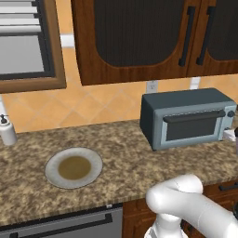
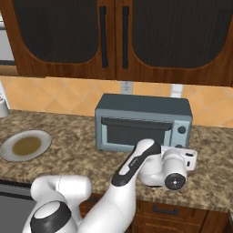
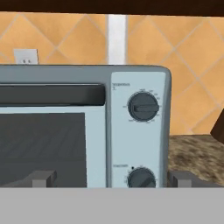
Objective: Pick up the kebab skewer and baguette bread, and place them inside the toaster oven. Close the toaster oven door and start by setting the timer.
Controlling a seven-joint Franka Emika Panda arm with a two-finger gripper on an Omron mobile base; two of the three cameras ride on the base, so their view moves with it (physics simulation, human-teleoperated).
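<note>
Facing the oven [image 3: 83, 131] on the desk [image 1: 121, 153], door [image 3: 43, 140] shut, the hand [image 3: 107, 178] is holding its fingers apart, empty. Lower knob [image 3: 141, 178] looks small, rigid; pinching its ridge seems advisable.

Plate [image 1: 73, 168], soap dispenser [image 1: 7, 131]

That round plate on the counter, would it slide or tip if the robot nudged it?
The plate looks low and flat on the counter, so it would probably slide, not tip. Its shallow rim likely gives the fingers little to grip.
</note>
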